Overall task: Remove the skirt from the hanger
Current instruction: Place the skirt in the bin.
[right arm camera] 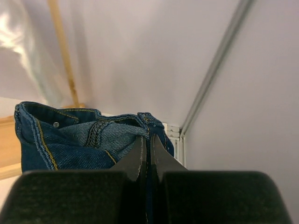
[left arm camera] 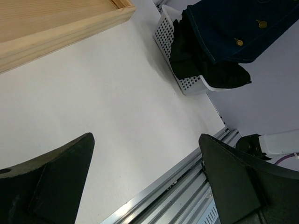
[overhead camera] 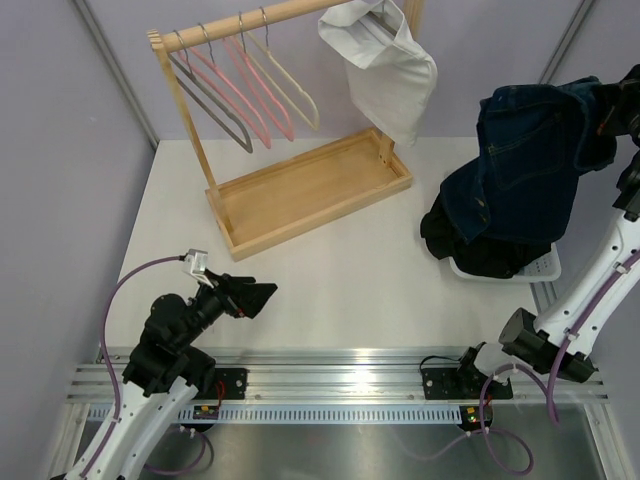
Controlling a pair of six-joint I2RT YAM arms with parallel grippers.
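**Skirt was hanging off the right arm, basket right below it**

The denim skirt [overhead camera: 525,165] was up in the air on the right side of the table, roughly 2 o'clock in the overhead view. It was draped from its waistband, with its long axis running from the top corner at 1 o'clock down to the hem at 7 o'clock. No hanger showed in it in any view, so it looked off already.

The right gripper [right arm camera: 149,140] had its jaws clamped tight on a fold of the denim near the waistband, and the wrist view showed blue cloth on both sides of the fingers. The hem hung just over the white basket [overhead camera: 545,266], which already held dark clothes and sat at 6 o'clock from the skirt. The drop would probably be straight down from there.

The wooden rack [overhead camera: 310,185] stood at 9 to 10 o'clock from the skirt, well apart. It carried four bare hangers [overhead camera: 245,90] and a white garment [overhead camera: 385,65] on its near end.

The left gripper [overhead camera: 255,298] sat way off at 8 o'clock, with its jaws spread wide and nothing in them. So the right arm was the nearer one by far.
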